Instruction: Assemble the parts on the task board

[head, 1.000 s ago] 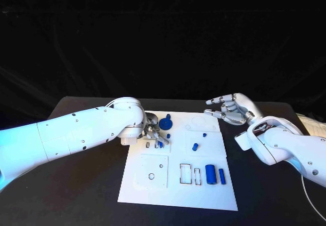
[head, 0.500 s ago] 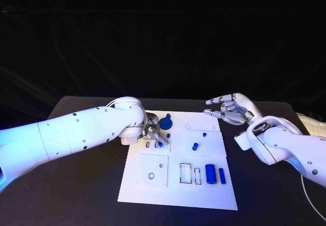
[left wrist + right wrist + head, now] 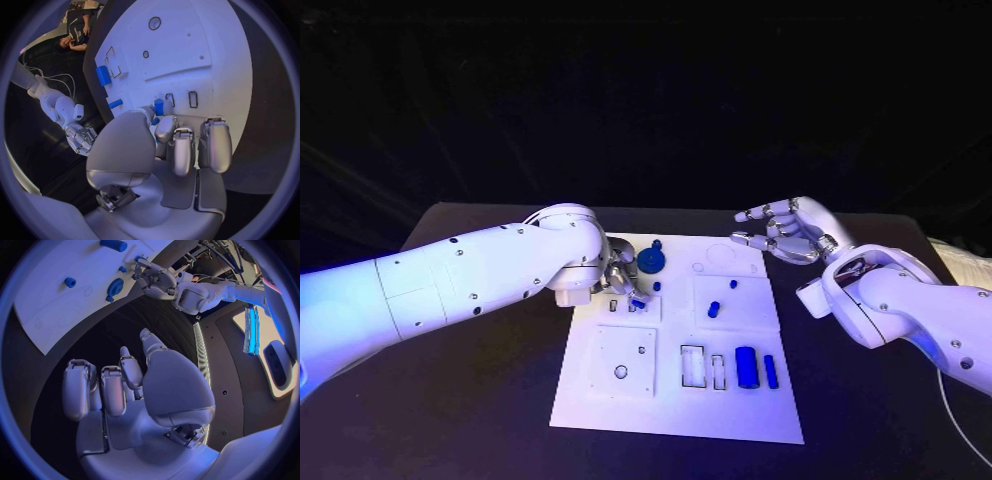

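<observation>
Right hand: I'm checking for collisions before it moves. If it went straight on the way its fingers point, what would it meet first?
Probably the task board: the right hand is open, fingers aimed toward its far corner. Its height above the table is unclear.

This is looking like a robotics lab set up for recording trials. A black table (image 3: 473,400) is standing before a black backdrop (image 3: 646,100), with a white task board (image 3: 678,410) lying at its middle, cut with slots and holes for small blue parts (image 3: 747,369). Loose cables (image 3: 53,80) are trailing across the floor beside the rig.
</observation>
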Controlling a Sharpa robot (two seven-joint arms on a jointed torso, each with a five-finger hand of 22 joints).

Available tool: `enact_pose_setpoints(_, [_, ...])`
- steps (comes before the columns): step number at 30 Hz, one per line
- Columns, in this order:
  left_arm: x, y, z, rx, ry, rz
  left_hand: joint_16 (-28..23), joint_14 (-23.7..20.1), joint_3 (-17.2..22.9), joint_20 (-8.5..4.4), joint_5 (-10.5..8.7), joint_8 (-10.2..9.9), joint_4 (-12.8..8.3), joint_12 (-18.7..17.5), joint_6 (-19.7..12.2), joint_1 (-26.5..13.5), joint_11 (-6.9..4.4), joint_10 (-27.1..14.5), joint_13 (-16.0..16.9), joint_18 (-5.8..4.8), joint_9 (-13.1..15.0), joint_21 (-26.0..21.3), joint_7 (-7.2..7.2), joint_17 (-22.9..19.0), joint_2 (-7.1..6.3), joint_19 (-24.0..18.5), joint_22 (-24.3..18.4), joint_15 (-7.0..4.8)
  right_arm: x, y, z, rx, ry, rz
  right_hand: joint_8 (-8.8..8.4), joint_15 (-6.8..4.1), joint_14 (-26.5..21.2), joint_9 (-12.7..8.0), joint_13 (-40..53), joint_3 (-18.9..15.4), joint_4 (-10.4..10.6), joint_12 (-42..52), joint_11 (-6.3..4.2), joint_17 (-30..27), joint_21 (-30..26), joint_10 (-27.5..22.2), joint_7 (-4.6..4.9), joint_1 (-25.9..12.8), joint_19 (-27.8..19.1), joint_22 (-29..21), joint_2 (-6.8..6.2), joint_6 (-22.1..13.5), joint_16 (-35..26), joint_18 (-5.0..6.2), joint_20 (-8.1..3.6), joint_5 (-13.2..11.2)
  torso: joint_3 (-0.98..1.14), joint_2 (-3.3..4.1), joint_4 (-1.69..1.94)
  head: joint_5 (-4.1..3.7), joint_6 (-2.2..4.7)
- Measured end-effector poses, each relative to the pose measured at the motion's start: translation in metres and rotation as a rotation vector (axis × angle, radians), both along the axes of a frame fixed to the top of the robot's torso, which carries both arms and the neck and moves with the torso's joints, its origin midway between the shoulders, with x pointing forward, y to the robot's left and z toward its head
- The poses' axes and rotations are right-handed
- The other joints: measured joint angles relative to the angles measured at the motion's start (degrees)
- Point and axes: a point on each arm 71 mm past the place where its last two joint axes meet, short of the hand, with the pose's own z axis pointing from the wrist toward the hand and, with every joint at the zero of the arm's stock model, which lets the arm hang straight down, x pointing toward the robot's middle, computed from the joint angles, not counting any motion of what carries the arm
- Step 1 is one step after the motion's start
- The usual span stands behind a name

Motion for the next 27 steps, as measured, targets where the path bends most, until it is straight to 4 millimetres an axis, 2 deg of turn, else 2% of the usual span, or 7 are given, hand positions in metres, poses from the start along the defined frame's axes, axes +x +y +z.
enact_pose_setpoints(2, [-0.001,0.002,0.000,-0.008,0.003,0.007,0.00,0.00,3.76,0.00,0.01,0.45,-0.29,-0.17,0.00,-1.92,0.00,0.00,-0.13,0.00,1.04,0.00,0.00,0.00,-1.92,0.00,0.00,0.00,0.000,0.000,0.000,0.000,0.002,0.001,0.00,0.00,0.00,0.00,0.00,0.00,0.00,0.00,-0.08,0.00,0.00,-0.07,0.00,0.00,0.00,0.00,0.00,0.00,0.00,0.00,0.00,0.00,0.01,0.00,0.02,0.00,-0.03])
enact_pose_setpoints(5, [-0.002,0.005,0.000,-0.026,0.006,0.021,0.00,0.00,6.13,0.00,0.07,0.70,-0.96,-0.17,0.01,-3.55,0.00,0.00,-0.11,0.00,1.80,0.00,0.01,0.00,-3.32,0.00,0.00,0.00,0.000,0.001,-0.001,-0.001,0.006,0.003,0.00,0.00,0.00,0.00,0.00,0.00,0.00,0.00,-0.08,0.00,0.00,-0.08,0.00,0.00,0.00,0.00,0.00,0.00,0.00,0.00,0.00,0.00,0.01,-0.01,0.02,0.07,-0.05])
enact_pose_setpoints(11, [-0.004,0.014,0.002,-0.082,0.002,0.073,0.00,0.00,8.06,0.00,0.08,1.12,-2.29,-0.17,0.01,-6.06,0.20,0.22,-0.01,-0.01,2.65,0.00,0.02,-0.01,-3.61,0.00,0.00,0.00,0.000,0.003,-0.003,-0.003,0.013,0.008,0.00,0.00,0.00,0.01,0.00,0.00,0.00,-0.23,-0.08,-0.01,0.00,-0.08,0.00,-0.30,-0.13,-0.07,0.30,0.00,0.00,0.00,-0.13,0.00,0.12,-0.01,0.04,0.27,-0.03])
enact_pose_setpoints(17, [-0.006,0.022,0.004,-0.129,-0.038,0.103,0.00,0.00,8.65,0.00,0.08,1.33,-2.88,-0.17,0.01,-6.30,0.20,0.22,-0.01,0.00,2.89,0.00,0.03,-0.01,-3.85,0.00,-0.01,0.00,-0.001,0.003,-0.005,-0.006,0.022,0.009,0.00,0.00,0.00,0.05,0.00,-0.17,0.17,-0.23,-0.08,-0.01,-0.21,-0.08,0.15,-0.30,-0.22,-0.13,0.30,0.15,0.00,0.00,-0.22,0.00,0.15,0.00,0.15,0.49,-0.02])
enact_pose_setpoints(22, [-0.010,0.024,0.002,-0.138,-0.087,0.099,0.00,0.00,9.25,0.00,0.05,1.34,-3.48,-0.17,-0.06,-6.68,0.01,0.43,0.25,0.00,3.08,0.00,0.11,-0.02,-4.22,0.01,-0.01,0.00,-0.001,0.002,-0.006,-0.008,0.028,0.009,0.00,0.00,0.00,0.04,0.00,-0.17,0.17,-0.23,-0.08,-0.01,-0.21,-0.08,0.21,-0.30,-0.22,-0.13,0.30,0.21,0.00,0.00,-0.22,0.00,0.33,-0.01,0.40,0.46,-0.16])
enact_pose_setpoints(27, [-0.013,0.025,-0.001,-0.129,-0.139,0.088,0.00,0.00,9.36,0.13,0.04,1.34,-3.59,0.12,-0.05,-6.75,0.11,0.74,0.48,0.00,3.10,0.00,0.12,-0.02,-4.30,0.13,-0.01,0.00,-0.001,0.002,-0.007,-0.010,0.032,0.009,0.00,0.00,0.00,0.04,0.01,-0.17,0.17,-0.23,-0.08,-0.01,-0.21,-0.07,0.21,-0.54,-0.22,-0.13,0.54,0.21,0.00,-0.01,-0.22,0.00,0.40,-0.05,0.69,0.26,-0.48])
